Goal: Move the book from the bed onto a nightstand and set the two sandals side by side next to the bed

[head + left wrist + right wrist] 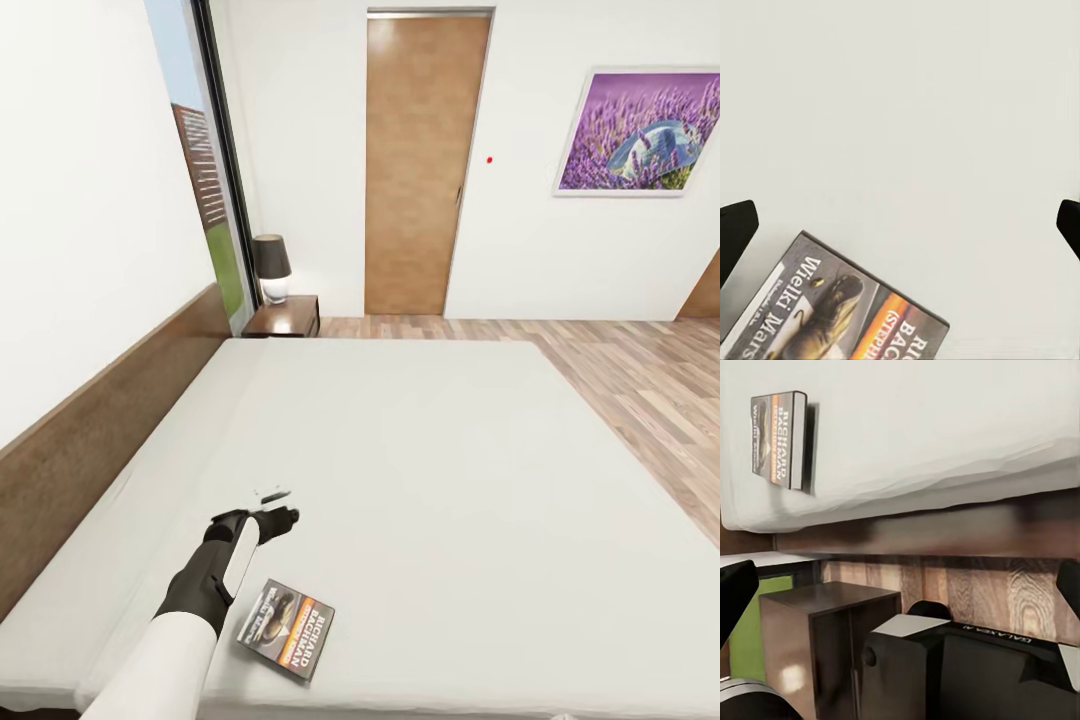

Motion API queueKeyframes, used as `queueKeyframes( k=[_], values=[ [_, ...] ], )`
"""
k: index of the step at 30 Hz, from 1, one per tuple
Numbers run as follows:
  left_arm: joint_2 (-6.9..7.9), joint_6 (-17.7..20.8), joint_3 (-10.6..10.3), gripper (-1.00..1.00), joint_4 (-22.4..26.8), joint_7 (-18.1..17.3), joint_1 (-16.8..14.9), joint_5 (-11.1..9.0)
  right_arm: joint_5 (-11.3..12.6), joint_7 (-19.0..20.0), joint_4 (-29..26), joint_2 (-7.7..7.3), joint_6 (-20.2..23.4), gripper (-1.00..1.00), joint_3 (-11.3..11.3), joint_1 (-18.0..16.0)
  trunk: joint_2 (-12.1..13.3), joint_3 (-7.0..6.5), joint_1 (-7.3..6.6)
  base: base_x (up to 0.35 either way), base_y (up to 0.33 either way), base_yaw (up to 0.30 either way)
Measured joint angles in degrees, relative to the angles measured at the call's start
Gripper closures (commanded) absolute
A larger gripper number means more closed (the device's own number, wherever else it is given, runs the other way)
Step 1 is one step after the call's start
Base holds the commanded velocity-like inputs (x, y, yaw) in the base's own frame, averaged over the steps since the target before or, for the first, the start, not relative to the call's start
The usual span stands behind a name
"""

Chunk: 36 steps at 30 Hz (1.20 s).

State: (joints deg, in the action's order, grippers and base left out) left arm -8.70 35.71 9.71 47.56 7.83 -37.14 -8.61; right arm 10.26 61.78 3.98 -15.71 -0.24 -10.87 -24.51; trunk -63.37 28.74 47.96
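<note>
The book point(285, 628) lies flat on the bed point(420, 450) near its front edge, dark cover with an orange band facing up. My left gripper point(281, 508) hovers over the mattress a little beyond the book, and it is open. In the left wrist view the book point(832, 311) lies short of the gap between the spread fingertips point(735, 232). My right gripper point(900, 585) is open and above mattress height beside the bed, looking down at the book point(780, 439) on the mattress edge. A nightstand point(287, 316) stands at the bed's far corner. The sandals are out of view.
A dark-shaded lamp point(271, 266) occupies the far nightstand. The brown headboard point(100, 440) runs along the left wall. A low brown wooden unit point(825, 637) stands by the bed frame point(945, 532), close to my own base point(967, 667). Wood floor point(640, 400) lies right of the bed.
</note>
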Motion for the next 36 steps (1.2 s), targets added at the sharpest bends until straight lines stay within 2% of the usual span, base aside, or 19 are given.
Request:
queueKeyframes(
  k=[8,20,36],
  values=[
    [0.05,1.7,0.1,-1.0,0.1,0.0,0.0,0.1,0.0,0.0,0.0,0.0,0.0,-1.0,0.0,0.0,-3.2,1.44,1.76,0.0,0.0,0.0],
    [0.05,0.1,0.3,-1.0,0.5,-0.1,0.0,0.1,0.0,0.0,0.0,0.0,0.0,-1.0,0.0,0.0,-8.0,3.59,4.39,0.0,0.0,0.0],
    [0.05,-0.2,0.3,-1.0,0.5,-0.1,0.0,0.1,0.0,0.0,0.0,0.0,0.0,-1.0,0.0,0.0,-14.4,6.47,7.91,0.0,0.0,0.0]
  ],
)
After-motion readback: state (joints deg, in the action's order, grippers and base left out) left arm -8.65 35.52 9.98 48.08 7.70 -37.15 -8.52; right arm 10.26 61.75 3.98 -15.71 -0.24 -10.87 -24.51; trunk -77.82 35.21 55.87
